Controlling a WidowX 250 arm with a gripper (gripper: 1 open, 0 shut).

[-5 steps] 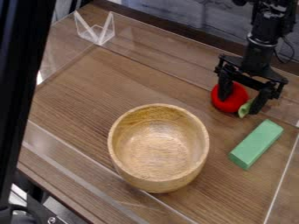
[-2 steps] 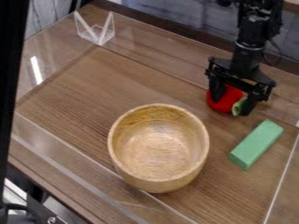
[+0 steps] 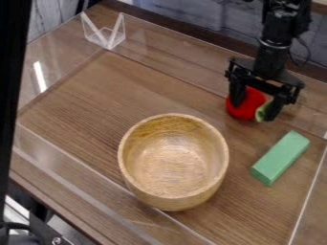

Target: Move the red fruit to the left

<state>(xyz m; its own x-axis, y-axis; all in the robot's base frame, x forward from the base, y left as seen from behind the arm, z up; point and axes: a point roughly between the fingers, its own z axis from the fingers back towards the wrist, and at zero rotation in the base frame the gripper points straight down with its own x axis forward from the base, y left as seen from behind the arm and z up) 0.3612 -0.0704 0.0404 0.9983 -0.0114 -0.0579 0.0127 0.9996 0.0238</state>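
Nearest the camera, a dark upright bar (image 3: 18,115) is blocking the left edge of the view, out of focus. Just beyond it, a round wooden bowl (image 3: 174,160) is sitting upright on the wooden table (image 3: 115,91), toward the front, and it is showing a bare inside. To the right of the bowl and a little apart from it, a green block (image 3: 281,157) is lying flat, angled toward the back right.

Farther back on the right side, the red fruit (image 3: 251,103) is held just above the table, with its green cap pointing toward the green block. The gripper (image 3: 261,97) is pointing straight down over it, with its black fingers (image 3: 236,88) pressed against either side of the fruit. The jaws are partly closed and are gripping the fruit. The fruit is lifted slightly off the table.

At the far left corner, a clear plastic piece (image 3: 105,31) is standing near the table's back edge, well apart from everything else.
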